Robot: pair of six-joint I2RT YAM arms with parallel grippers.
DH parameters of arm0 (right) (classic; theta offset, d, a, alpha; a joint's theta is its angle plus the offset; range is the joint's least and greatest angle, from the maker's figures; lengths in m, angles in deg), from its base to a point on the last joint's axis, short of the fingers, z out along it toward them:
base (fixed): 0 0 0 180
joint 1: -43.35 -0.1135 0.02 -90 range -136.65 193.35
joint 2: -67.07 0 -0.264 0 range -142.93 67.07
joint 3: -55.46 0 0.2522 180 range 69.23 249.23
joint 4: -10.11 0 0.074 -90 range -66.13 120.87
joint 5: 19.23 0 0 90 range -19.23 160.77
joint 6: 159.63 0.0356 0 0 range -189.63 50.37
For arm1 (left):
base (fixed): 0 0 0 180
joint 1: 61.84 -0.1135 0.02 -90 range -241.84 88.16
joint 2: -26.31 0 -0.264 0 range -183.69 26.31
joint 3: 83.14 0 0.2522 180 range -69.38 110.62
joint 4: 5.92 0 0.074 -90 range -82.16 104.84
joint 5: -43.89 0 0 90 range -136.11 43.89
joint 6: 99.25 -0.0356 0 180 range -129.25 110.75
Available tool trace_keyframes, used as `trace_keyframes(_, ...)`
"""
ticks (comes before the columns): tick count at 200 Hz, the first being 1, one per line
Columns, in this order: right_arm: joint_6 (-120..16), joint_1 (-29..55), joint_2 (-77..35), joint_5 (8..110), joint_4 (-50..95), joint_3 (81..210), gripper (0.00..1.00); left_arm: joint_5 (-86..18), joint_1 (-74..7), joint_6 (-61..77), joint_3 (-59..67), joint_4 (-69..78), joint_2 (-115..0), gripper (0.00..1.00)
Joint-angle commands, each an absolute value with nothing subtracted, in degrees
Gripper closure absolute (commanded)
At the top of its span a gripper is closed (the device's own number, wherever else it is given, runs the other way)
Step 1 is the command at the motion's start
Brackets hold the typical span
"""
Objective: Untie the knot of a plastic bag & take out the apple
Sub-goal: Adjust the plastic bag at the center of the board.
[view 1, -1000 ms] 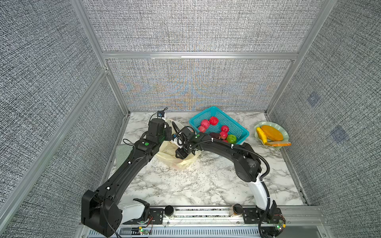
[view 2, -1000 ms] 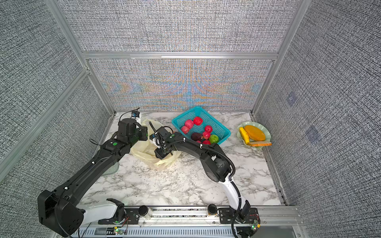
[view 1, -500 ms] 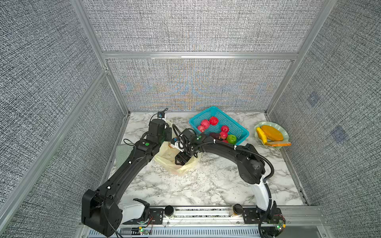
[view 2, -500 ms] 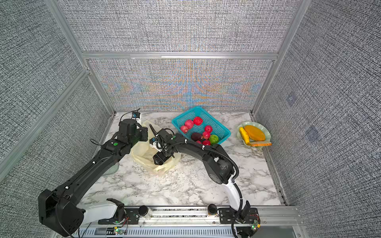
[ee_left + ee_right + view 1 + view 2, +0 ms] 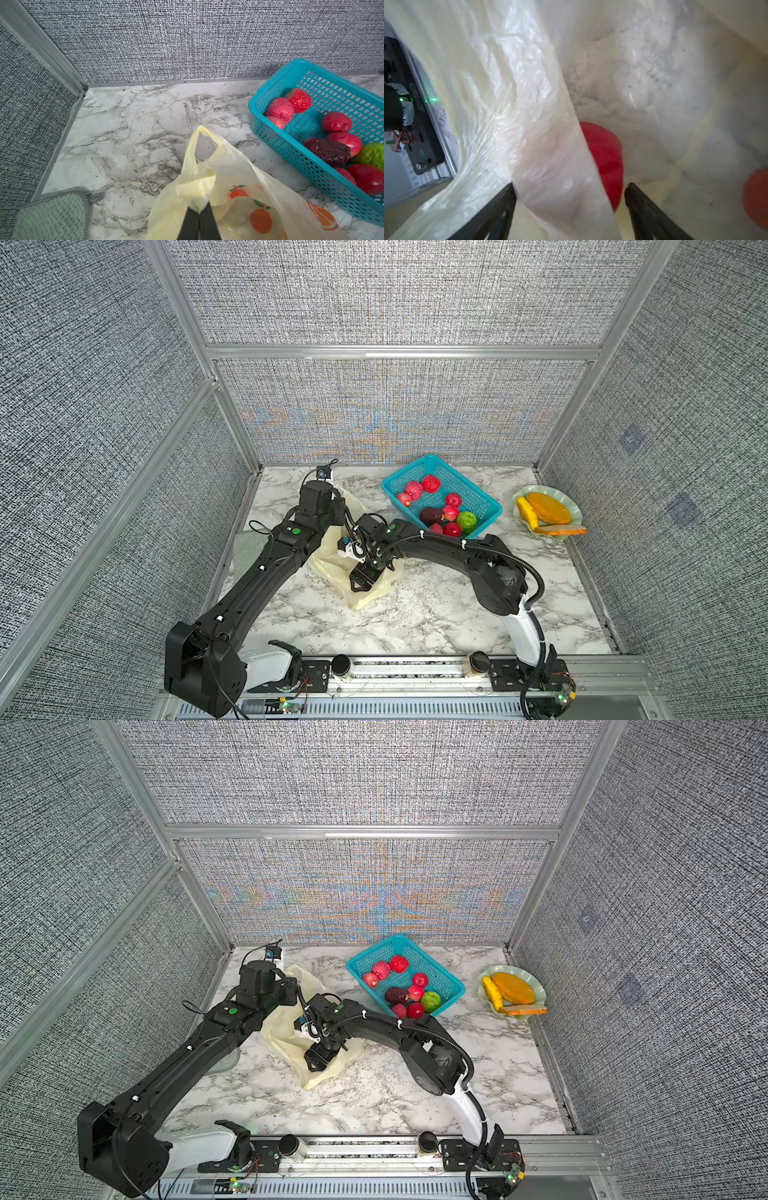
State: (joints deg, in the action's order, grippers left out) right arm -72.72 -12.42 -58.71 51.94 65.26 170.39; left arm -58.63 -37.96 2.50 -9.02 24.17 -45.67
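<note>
Plastic first: a thin pale-yellow sheet of the plastic bag [image 5: 550, 145] drapes between the right fingers [image 5: 361, 583], which stand wide apart with nothing in them, poked into the bag mouth. Just past the tips sits the apple [image 5: 606, 149], red, inside the gap but nearer one finger, half veiled by that sheet; contact not evident. Left fingers [image 5: 199, 216] are clamped tight on a folded bit of bag rim, holding it up over the bench [image 5: 124, 135]; one handle loop [image 5: 202, 133] stands free beyond the pinch. No knot in view, so I read untying as done and the step as apple pickup. Next move: push the right side slightly deeper so the tips straddle the apple, then close; risk is pinching film along with it or instead of it. Further back, teal basket [image 5: 342, 83] of fruit, well apart, not involved.
</note>
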Motion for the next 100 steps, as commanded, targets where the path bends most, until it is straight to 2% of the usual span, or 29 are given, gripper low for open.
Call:
trace_keyframes(1, -73.3, -13.5, -60.5, 54.5, 67.1, 171.9, 0.18, -58.4, -37.9, 2.6, -9.1, 22.5, -45.6, 1.00)
trace_keyframes(38, -70.5, -13.4, -60.5, 58.9, 62.8, 171.2, 0.38, -58.4, -37.9, 2.5, -9.1, 22.6, -45.6, 1.00)
trace_keyframes(46, -69.6, -13.1, -59.7, 60.7, 60.8, 170.0, 0.46, -58.5, -38.0, 2.4, -9.1, 22.7, -45.6, 1.00)
trace_keyframes(55, -68.4, -12.3, -58.5, 63.8, 58.5, 168.3, 0.59, -58.6, -37.9, 2.4, -9.2, 22.8, -45.4, 1.00)
trace_keyframes(66, -66.8, -11.3, -56.4, 69.6, 54.5, 165.1, 0.89, -58.8, -37.9, 2.4, -9.3, 22.7, -45.3, 1.00)
trace_keyframes(70, -66.6, -11.0, -55.6, 72.6, 52.7, 163.5, 0.95, -58.9, -37.9, 2.4, -9.4, 22.8, -45.1, 1.00)
trace_keyframes(80, -67.5, -10.3, -53.7, 79.8, 47.3, 159.3, 1.00, -59.1, -38.0, 2.4, -9.8, 22.5, -44.9, 1.00)
trace_keyframes(100, -70.8, -9.6, -51.5, 90.4, 38.2, 153.9, 1.00, -59.3, -38.0, 2.5, -10.1, 22.3, -44.6, 1.00)
